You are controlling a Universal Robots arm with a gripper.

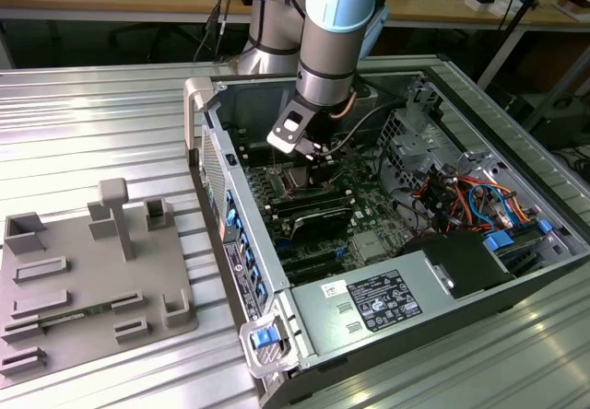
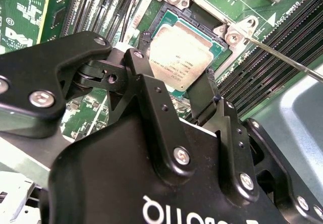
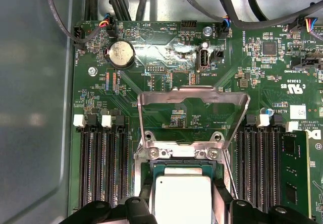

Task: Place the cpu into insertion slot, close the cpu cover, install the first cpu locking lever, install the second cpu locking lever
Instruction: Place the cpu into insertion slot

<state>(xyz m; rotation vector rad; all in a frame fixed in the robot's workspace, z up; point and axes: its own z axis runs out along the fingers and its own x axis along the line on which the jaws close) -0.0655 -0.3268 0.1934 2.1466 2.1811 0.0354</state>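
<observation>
Exterior view, item one: Universal Robots arm (image 1: 332, 22) reaching down into an open computer case (image 1: 479, 321), with the gripper (image 1: 312, 156) low over the green circuit board (image 1: 369, 211). Power supply (image 1: 378, 298): inside the case, well apart from the gripper. Grey moulded fixture tray (image 1: 83, 271): outside the case on the ribbed metal table (image 1: 92, 123), well apart from the gripper.

Gripper (image 2: 175, 61) (image 3: 183, 189) in both wrist views: black fingers (image 2: 203, 90) closed against two opposite edges of the cpu (image 2: 181, 50) (image 3: 182, 203), grasping it.

Cpu: silvery top up, directly between the fingertips, lying within the insertion slot (image 2: 199, 16). Whether it is fully seated cannot be told.

Cpu cover (image 3: 194, 92): raised open on its hinge, standing just beyond the fingertips, the board visible through its window.

Locking lever (image 2: 285, 58): thin metal rod slanting away from the slot's corner, beside the gripper.

Memory slots (image 3: 101, 168): long black rows flanking the gripper on both sides. One green memory module (image 3: 295, 168) is fitted.

Coin cell battery (image 3: 122, 53): on the board past the cover, well apart from the gripper.
</observation>
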